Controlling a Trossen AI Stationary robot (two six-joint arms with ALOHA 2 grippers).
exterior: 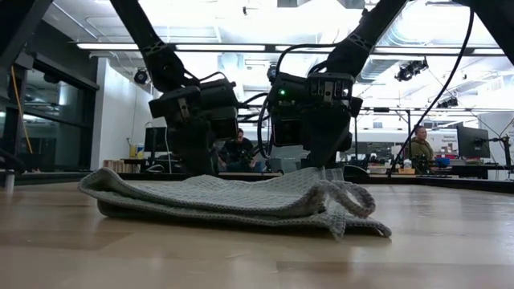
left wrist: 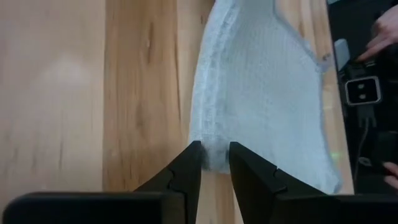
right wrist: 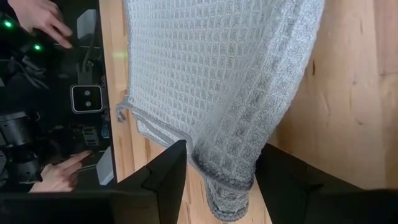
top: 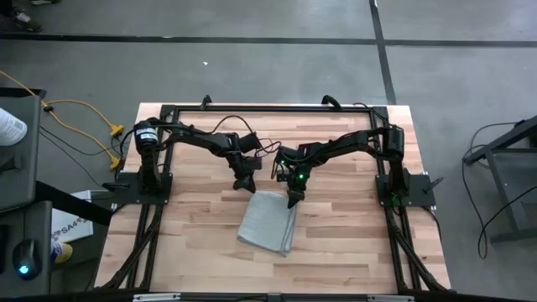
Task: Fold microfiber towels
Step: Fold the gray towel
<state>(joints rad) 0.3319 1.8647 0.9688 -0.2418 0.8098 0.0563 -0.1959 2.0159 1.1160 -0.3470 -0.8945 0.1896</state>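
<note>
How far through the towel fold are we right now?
Done: the grey towel already lies doubled, layers stacked in the low view. In hand: left gripper and right gripper each straddle a corner at its far edge. Left: any further fold, then release.

The light grey towel (top: 268,221) with a fine waffle-grid weave lies on a pale wooden table (top: 352,243) with blond planks.

Bright overhead light, soft shadows
</note>
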